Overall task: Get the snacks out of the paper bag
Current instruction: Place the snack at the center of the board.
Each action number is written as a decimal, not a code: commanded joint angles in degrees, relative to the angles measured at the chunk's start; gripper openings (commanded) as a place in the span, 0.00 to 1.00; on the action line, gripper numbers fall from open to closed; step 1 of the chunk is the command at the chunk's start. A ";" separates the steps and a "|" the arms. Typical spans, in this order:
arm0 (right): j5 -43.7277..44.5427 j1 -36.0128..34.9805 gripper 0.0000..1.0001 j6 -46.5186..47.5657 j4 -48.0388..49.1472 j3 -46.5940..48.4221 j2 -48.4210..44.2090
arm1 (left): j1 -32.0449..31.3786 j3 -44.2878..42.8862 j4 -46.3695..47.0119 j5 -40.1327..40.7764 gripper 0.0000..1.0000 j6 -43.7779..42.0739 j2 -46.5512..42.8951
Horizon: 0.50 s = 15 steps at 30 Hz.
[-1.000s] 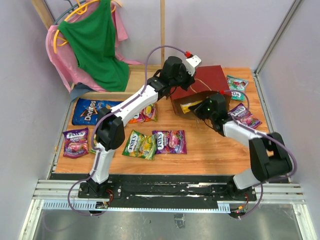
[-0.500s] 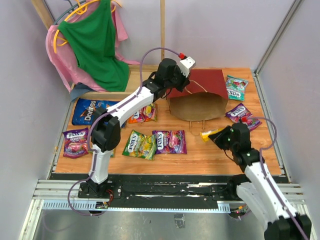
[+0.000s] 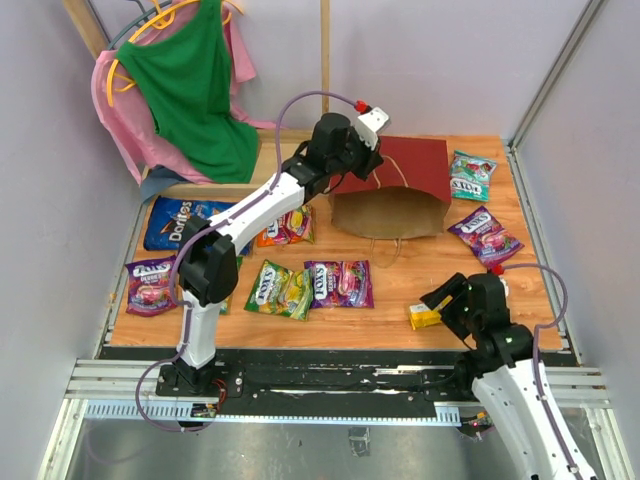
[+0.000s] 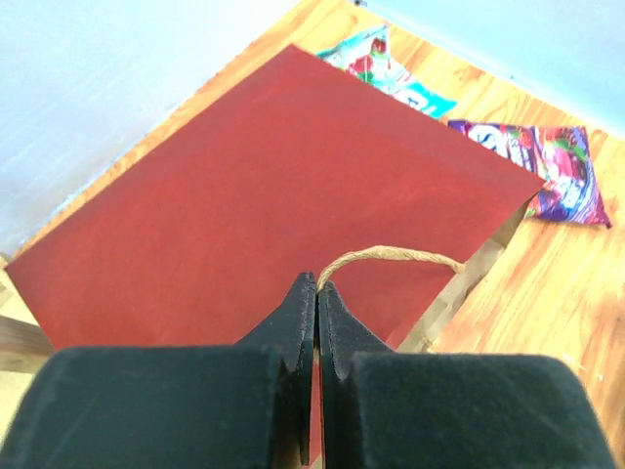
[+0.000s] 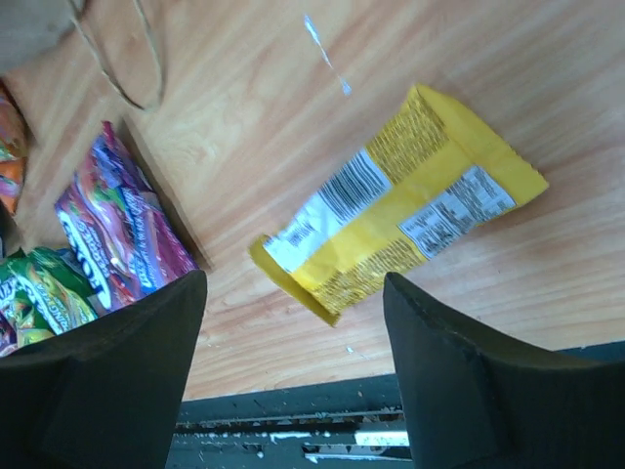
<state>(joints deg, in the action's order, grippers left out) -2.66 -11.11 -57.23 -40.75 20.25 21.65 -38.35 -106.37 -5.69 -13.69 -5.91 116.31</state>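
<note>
Well, the wooden table [image 3: 400,295] spreads out ahead of my two bases. At its far side the paper bag [image 3: 405,180] lies on its side, dark red face up, brown mouth turned toward me. My left gripper [image 4: 316,285] sits at the bag's far left corner. Its jaws are pressed together on the cord handle [image 4: 391,257], which loops out from between them over the red paper. Whether anything is inside the bag I cannot tell. Past the table's far left corner a green top [image 3: 190,90] hangs over something pink.

Every snack I can see lies flat on the wood, outside the bag. The blue Doritos bag [image 3: 185,222] is at the far left, and an orange packet [image 3: 287,226] beside it is partly under my left arm. Nearer me are a purple packet [image 3: 152,283] at the left edge, a yellow-green packet [image 3: 281,288], and a second purple packet [image 3: 339,282] just beside that. Right of the bag are a teal packet [image 3: 470,175] and a third purple packet [image 3: 485,233].

Smallest is the yellow packet [image 3: 424,319], lying near the front edge, well apart from the bag. My right gripper [image 5: 293,283] hangs over it with fingers spread wide, holding nothing and touching nothing.
</note>
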 commanded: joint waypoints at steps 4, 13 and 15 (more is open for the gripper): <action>3.13 0.75 0.69 13.44 8.26 10.24 15.77 | 0.29 -5.54 0.06 -0.33 0.01 1.11 1.13; 4.98 -3.96 0.61 15.00 28.43 12.01 37.16 | 0.29 -6.11 -0.80 0.21 0.02 0.38 1.61; 5.78 -5.55 0.61 15.29 32.58 12.23 41.06 | 0.29 -6.21 -0.96 0.18 0.02 0.21 1.87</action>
<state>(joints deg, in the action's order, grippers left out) 0.36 -13.52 -43.64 -19.51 32.49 57.45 -38.35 -110.56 -6.63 -13.65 -5.32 116.97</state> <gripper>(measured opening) 0.615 0.020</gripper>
